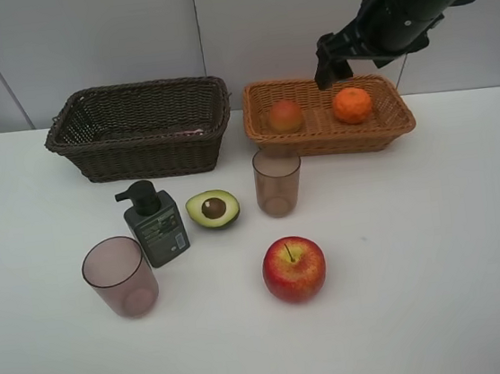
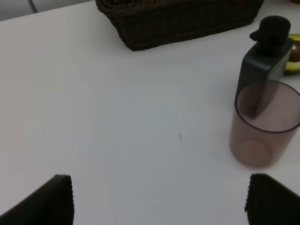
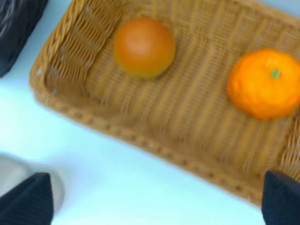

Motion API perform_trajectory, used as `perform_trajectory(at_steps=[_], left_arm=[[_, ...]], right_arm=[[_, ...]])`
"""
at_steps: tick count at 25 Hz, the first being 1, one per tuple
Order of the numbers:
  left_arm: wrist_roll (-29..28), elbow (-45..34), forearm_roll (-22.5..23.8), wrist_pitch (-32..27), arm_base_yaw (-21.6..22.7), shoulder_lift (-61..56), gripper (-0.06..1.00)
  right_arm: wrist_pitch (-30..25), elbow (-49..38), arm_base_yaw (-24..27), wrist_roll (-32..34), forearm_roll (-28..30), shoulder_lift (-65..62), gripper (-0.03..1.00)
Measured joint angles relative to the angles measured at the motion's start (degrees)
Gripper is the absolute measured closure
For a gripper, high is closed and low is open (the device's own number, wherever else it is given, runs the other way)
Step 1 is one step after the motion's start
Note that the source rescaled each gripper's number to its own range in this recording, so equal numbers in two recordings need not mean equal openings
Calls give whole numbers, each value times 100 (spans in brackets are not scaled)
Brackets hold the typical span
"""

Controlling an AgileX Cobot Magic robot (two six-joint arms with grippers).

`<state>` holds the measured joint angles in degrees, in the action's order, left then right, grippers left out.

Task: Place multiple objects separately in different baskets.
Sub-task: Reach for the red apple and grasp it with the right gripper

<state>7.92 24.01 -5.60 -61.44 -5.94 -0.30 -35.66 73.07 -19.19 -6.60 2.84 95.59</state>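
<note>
**Dark brown wicker basket** (image 1: 138, 155) and **light orange-tan wicker basket** (image 1: 335, 141): both stand side by side, apart, at the far side of the white table (image 1: 440, 265). The woven walls are probably light and fairly stiff. Neither basket needs lifting; a carried load only has to clear the rims. The contents of the dark basket cannot be made out.

**Dark green pump bottle** (image 1: 155, 227): stands upright near the table centre. It is probably the heaviest item, with smooth, slippery flat sides. Grip across the body below the pump head, not on the nozzle.

**Mauve cup beside the bottle** (image 1: 120, 278) and **mauve cup in front of the tan basket** (image 1: 278, 182): both stand upright and empty. They are thin, light plastic that may flex. Pinch one wall at the rim, or span the body gently.

**Red apple** (image 1: 294, 269): sits alone at the near centre. It is firm, round and waxy, and likely to roll. Grip at the widest girth.

**Halved avocado** (image 1: 213, 208): lies cut face up between the bottle and the second cup. The flesh is soft, so grip the skin at the sides.

**Orange tangerine** (image 1: 352, 105) and **peach-coloured fruit** (image 1: 285, 115): both lie in the tan basket, well apart. The tangerine is about to be handled.

**Right gripper** (image 3: 154, 201): hangs above the tan basket with jaws spread wide, holding nothing.

**Left gripper** (image 2: 159, 201): hovers over bare table near the first cup with jaws equally wide, holding nothing.
</note>
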Motion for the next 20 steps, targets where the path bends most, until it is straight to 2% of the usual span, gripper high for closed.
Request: perform_trajectory(at_steps=[5, 9, 14, 20], left_arm=[[0, 0, 0, 0, 0, 0, -3], [0, 0, 0, 0, 0, 0, -3], [0, 0, 0, 0, 0, 0, -3], [0, 0, 0, 0, 0, 0, -3]], right_arm=[[-244, -647, -181, 225, -61, -638, 7], [-505, -1004, -650, 411, -90, -932, 7], [-534, -1231, -1253, 515, -320, -940, 7], [-456, -1361, -1745, 795, -364, -812, 7]])
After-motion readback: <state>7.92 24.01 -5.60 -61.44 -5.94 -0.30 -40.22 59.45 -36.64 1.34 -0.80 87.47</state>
